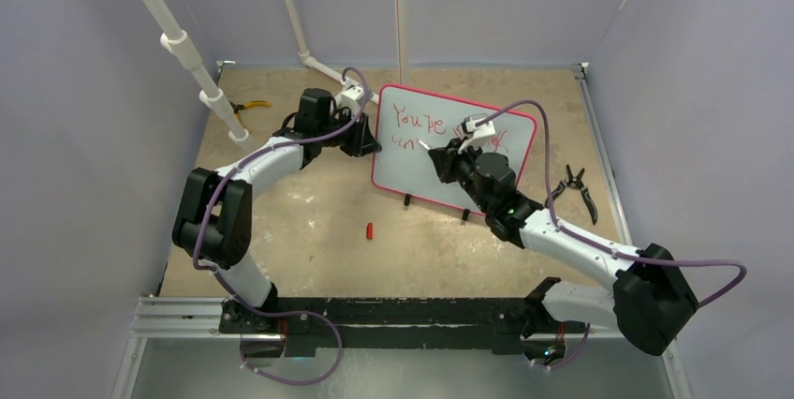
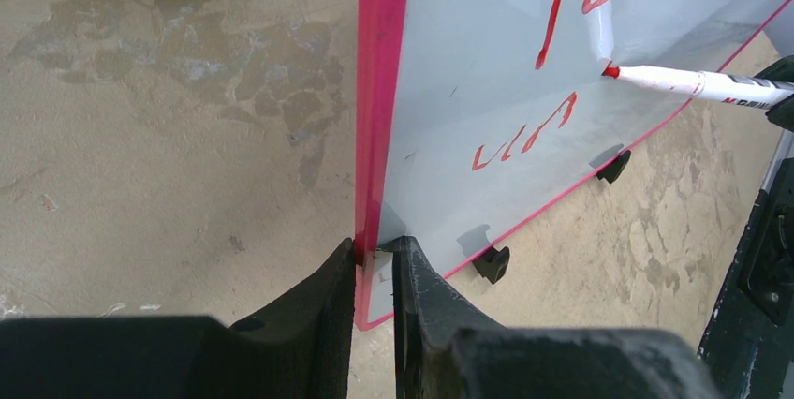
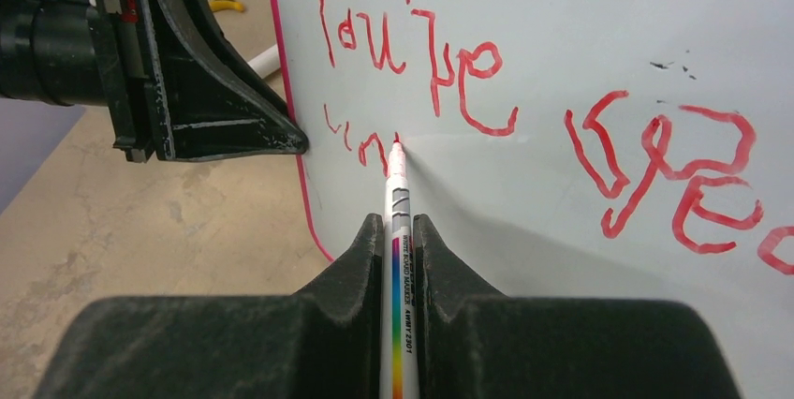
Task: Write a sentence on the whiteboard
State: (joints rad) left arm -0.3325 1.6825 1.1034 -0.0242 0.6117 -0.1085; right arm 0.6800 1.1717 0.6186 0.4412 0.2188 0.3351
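At the whiteboard's [image 1: 412, 169] left edge my left jaws pinch its frame tight, while my right jaws clamp the marker [image 3: 397, 184] under "You're"; pushing too hard could skid it, spoiling the sentence [image 3: 440, 81].

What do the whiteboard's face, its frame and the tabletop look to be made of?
The whiteboard face is smooth and glossy, likely a coated sheet: it reflects the marker tip. Its frame is thin, shiny pink-red, probably plastic, though painted metal is possible. The tabletop is matte tan with mottled, worn patches, perhaps bare board or a coated slab; the look leaves that open.
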